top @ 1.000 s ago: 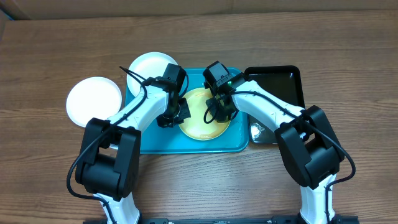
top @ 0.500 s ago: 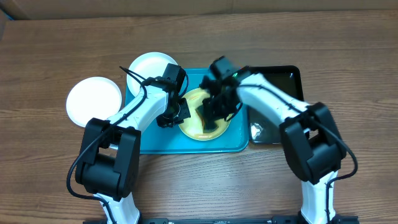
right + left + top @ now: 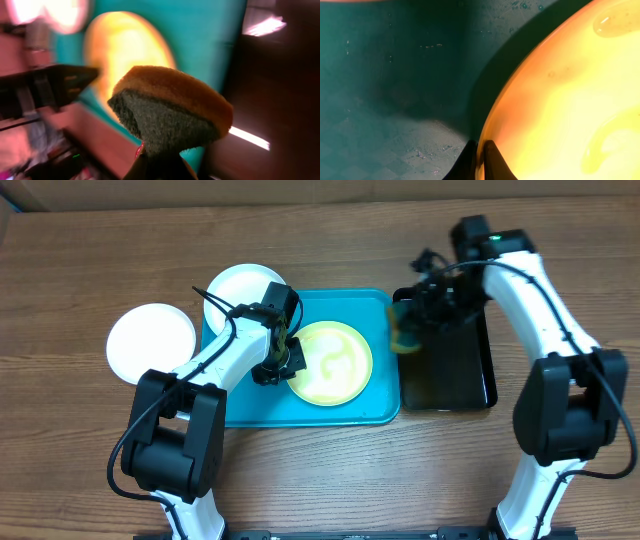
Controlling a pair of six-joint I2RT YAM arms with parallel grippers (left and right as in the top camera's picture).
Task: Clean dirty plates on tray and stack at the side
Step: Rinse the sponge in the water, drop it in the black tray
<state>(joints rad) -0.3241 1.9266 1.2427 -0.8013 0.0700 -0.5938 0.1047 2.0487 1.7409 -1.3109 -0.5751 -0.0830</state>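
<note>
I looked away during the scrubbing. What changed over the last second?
The right gripper, shut on the sponge, swung right off the yellow plate and now hangs over the black tray. Nothing was let go. The left gripper still pinches the yellow plate's rim on the blue tray; the left white plate and the rear white plate stayed put.

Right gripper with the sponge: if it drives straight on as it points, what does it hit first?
Likely the blue tray near its right rim, just beyond the sponge; depth unclear, possibly the black tray.
</note>
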